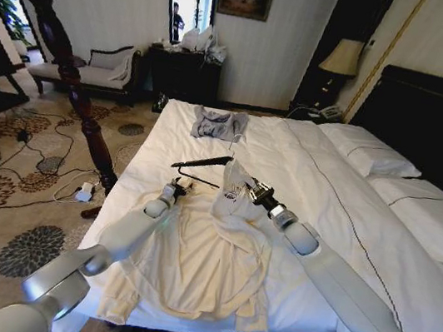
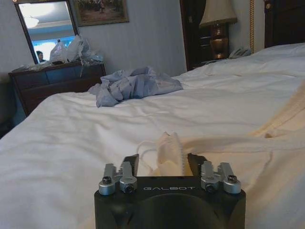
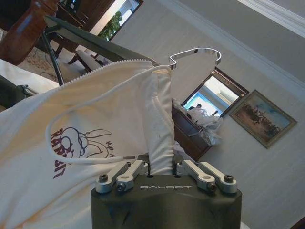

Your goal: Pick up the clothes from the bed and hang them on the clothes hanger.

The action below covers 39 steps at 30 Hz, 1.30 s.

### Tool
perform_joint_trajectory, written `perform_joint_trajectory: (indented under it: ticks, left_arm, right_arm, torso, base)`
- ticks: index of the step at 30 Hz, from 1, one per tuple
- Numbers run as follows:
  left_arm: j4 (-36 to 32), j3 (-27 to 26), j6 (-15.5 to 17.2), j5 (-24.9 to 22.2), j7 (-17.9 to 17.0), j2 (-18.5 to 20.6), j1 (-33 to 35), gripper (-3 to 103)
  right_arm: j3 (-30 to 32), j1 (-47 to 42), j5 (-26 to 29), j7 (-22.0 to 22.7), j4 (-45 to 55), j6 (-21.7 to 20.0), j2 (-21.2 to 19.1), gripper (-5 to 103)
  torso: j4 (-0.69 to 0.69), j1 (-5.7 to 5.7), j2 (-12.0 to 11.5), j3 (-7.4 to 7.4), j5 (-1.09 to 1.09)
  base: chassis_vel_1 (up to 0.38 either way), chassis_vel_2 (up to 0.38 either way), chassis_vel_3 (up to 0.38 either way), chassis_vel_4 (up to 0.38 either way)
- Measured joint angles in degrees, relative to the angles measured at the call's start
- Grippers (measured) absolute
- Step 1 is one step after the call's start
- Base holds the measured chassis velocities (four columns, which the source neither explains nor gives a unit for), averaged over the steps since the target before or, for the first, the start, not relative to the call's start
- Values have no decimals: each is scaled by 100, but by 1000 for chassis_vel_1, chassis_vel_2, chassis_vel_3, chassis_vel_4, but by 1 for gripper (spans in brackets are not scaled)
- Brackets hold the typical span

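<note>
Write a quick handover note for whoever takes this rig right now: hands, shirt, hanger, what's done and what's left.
Left hand: open around the shirt's zipper edge, low on the bed.
Right hand: shut on the shirt by the collar, lifting that part up against the hanger.
Hanger: one end is under the lifted collar; its hook pokes out at the neck.
Done: shirt gripped by the right hand only, hanger partly in.
Left: most of the shirt lies spread on the bed; the left shoulder is not on the hanger yet.
The grey garment lies farther up the bed, untouched.

Both end effectors (image 1: 173, 193) (image 1: 245, 188) outstretched, only the right clamped.
</note>
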Motion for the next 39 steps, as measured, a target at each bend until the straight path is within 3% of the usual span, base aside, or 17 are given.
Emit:
perform_joint_trajectory:
  ticks: [2, 4, 7, 9, 12, 16, 25, 29, 39]
  left_arm:
    - [88, 9, -25, 17, 37, -67, -26, 46]
    - [110, 10, -40, 25, 50, -88, -33, 46]
    - [147, 13, -53, 38, 64, -150, -48, 30]
    - [158, 13, -53, 43, 65, -165, -49, 30]
    - [188, -5, -64, 71, 68, -190, -47, 14]
    - [171, -29, -66, 85, 57, -171, -12, 2]
    - [144, -123, -94, 84, 37, -182, 4, 1]
    - [-216, -211, -87, -2, -9, -3, 102, 1]
    - [-2039, -640, 37, -822, -101, 1139, 642, 1]
  right_arm:
    - [0, 0, 20, 0, 42, -20, -35, 19]
    - [0, 0, 29, 0, 54, -26, -44, 19]
    - [1, -14, 63, 5, 90, -41, -80, 19]
    - [4, -19, 67, 7, 92, -42, -85, 19]
    - [13, -39, 73, 13, 104, -44, -91, 19]
    - [17, -52, 73, 16, 104, -44, -88, 19]
    - [-68, 25, 78, 21, 115, -34, -169, 19]
    - [-49, 72, 83, 53, 74, -29, -185, 19]
    - [312, -248, 13, 128, 167, -38, -297, 19]
  torso:
    - [1, 0, 0, 0, 0]
    - [1, 0, 0, 0, -1]
    - [1, 0, 0, 0, 0]
    - [1, 0, 0, 0, 0]
    - [1, 0, 0, 0, 0]
    - [2, 0, 0, 0, 0]
    - [0, 0, 0, 0, -1]
    - [1, 0, 0, 0, -1]
    - [2, 0, 0, -1, -2]
  base:
    - [0, 0, 0, 0]
    - [0, 0, 0, 0]
    - [0, 0, 0, 0]
    - [0, 0, 0, 0]
    - [0, 0, 0, 0]
    - [0, 0, 0, 0]
    - [0, 0, 0, 0]
    - [0, 0, 0, 0]
    - [0, 0, 0, 0]
